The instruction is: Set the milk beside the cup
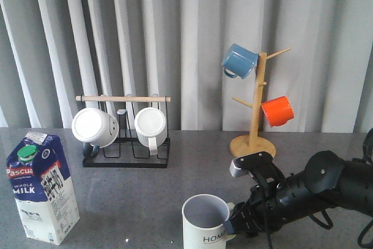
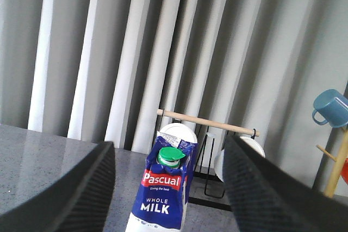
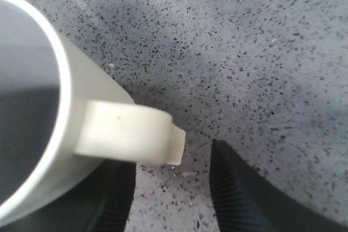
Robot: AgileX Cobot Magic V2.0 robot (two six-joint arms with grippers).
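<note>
stood upright at the table's (image 1: 145, 190) near left edge: the milk (image 1: 42, 188), well apart from the cup (image 1: 205, 221) at near centre. spread wide and empty, left gripper (image 2: 169, 188) facing the carton. parted beside the cup's handle (image 3: 130, 132), right gripper (image 3: 169, 199), gripping nothing.

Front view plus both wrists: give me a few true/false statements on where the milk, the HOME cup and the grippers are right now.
1. The milk stands upright at the table's left, apart from the cup. True.
2. The left gripper is shut on the milk. False: its fingers are spread, with the carton ahead between them, not touched.
3. The right gripper sits at the cup's handle. True: open, fingers either side of the handle's end.
4. The blue mug lies on the table. False: it hangs on the wooden mug tree.
5. The cup lies on its side. False: it stands upright, mouth up.
</note>
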